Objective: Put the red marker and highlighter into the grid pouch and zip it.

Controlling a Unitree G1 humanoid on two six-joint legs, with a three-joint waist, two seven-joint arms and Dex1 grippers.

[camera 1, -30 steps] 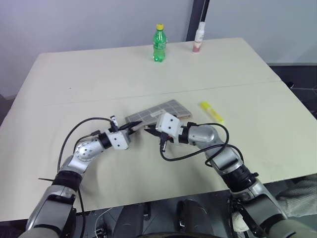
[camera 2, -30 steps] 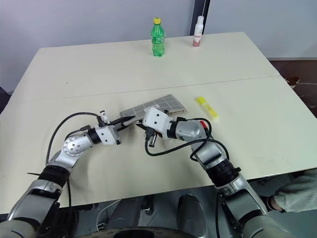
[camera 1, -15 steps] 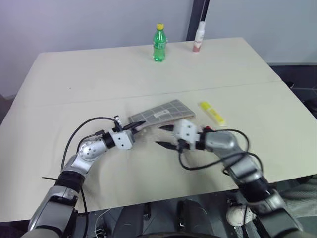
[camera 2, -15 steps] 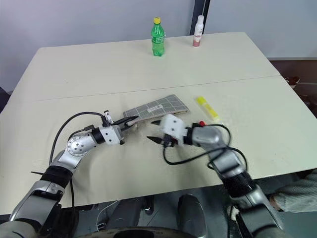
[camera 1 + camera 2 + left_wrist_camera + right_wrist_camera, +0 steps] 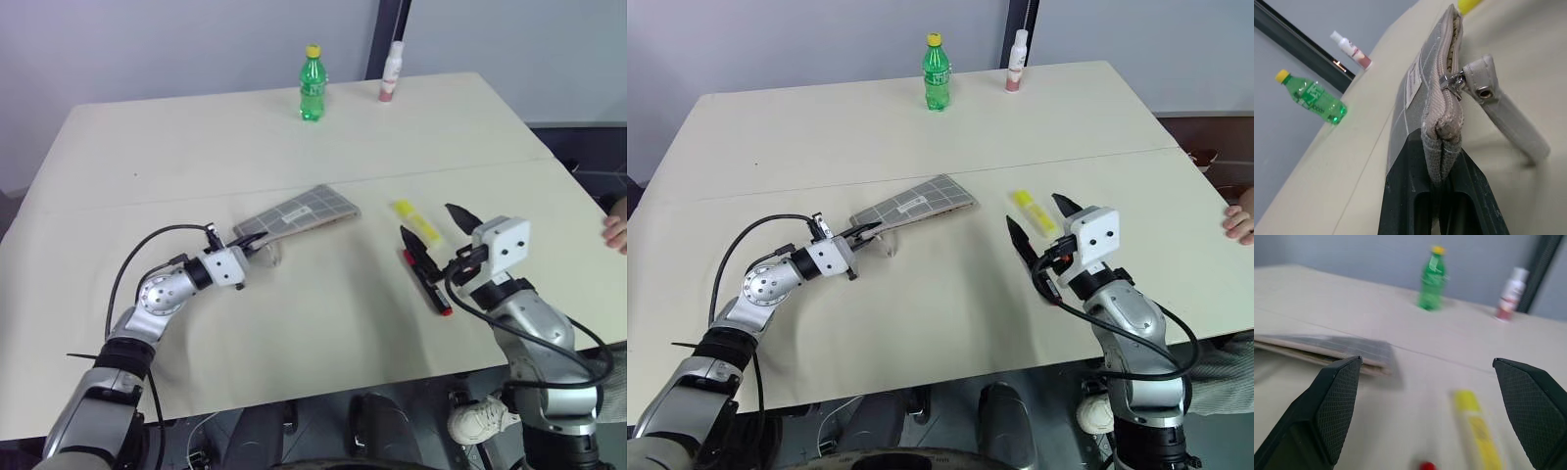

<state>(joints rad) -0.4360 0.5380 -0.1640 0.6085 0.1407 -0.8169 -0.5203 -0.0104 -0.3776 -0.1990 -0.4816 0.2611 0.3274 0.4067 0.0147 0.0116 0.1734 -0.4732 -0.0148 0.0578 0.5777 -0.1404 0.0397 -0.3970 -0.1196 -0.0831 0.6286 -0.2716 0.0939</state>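
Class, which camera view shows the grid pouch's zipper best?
The left wrist view: the grid pouch is seen edge-on, its zipper and slider close up. Both eye views show its flat gridded face; the right wrist view, a blurred end.

Woven cloth grid pouch (image 5: 1442, 105) with metal zipper (image 5: 1452, 82); matt table (image 5: 323, 313).

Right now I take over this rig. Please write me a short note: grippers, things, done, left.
Left gripper: shut on the grid pouch at its zipper end.
Right gripper: open, empty, above the pens.
Red marker and highlighter lie on the table, right of the pouch.
Done: pouch gripped.
Left: put both pens in, zip.
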